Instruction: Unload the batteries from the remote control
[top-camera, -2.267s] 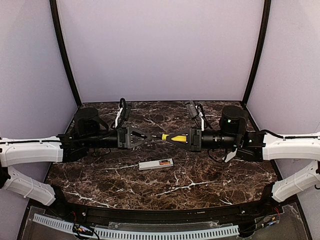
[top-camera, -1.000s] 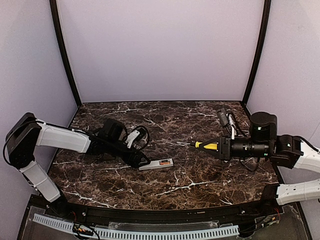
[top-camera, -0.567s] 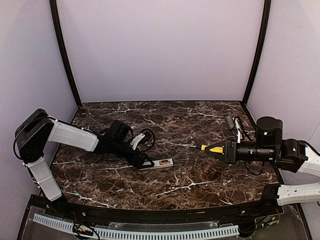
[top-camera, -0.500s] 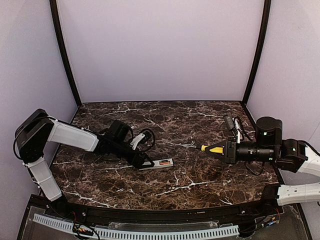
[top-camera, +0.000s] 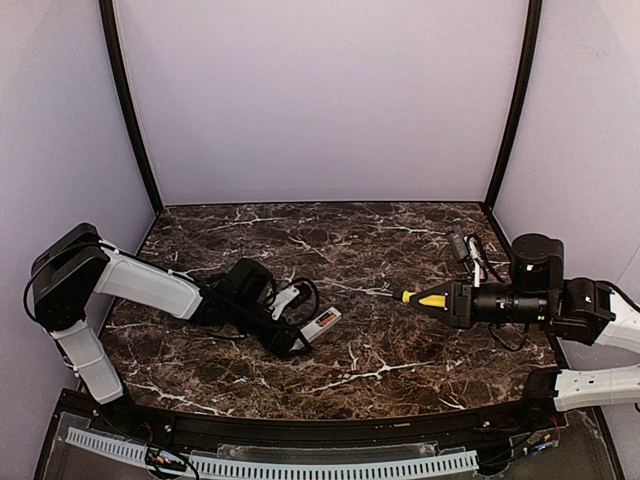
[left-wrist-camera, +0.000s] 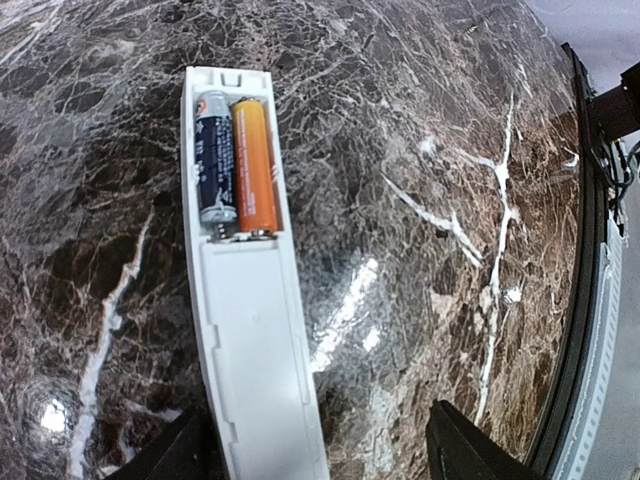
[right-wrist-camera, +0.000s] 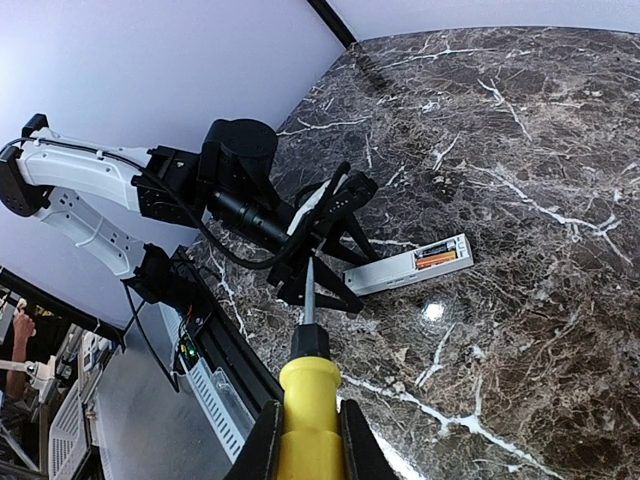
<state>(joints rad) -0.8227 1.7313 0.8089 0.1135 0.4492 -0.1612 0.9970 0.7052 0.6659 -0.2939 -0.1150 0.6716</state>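
The white remote control (left-wrist-camera: 255, 340) lies back-up on the marble, its bay uncovered. Two batteries sit side by side in the bay, one orange (left-wrist-camera: 255, 165) and one dark (left-wrist-camera: 215, 155). My left gripper (left-wrist-camera: 315, 455) straddles the remote's plain end, open, with the remote close to the left finger (left-wrist-camera: 170, 455) and a wide gap to the right finger (left-wrist-camera: 465, 450). From above, the left gripper (top-camera: 298, 340) is low at the remote (top-camera: 320, 323). My right gripper (right-wrist-camera: 308, 425) is shut on a yellow-handled screwdriver (right-wrist-camera: 310, 390), held in the air right of the remote (right-wrist-camera: 415, 265), tip toward it.
The marble table (top-camera: 400, 360) ends in a black front rail (top-camera: 300, 430) with a white slotted strip below. Purple walls and dark corner posts close the back and sides. The right gripper (top-camera: 445, 299) and screwdriver (top-camera: 425, 298) hover at mid-right.
The left arm slid nearer and lower onto the remote, which has swung from level to slanted, and its jaws have widened. The right arm drew back right with the screwdriver, then held still.
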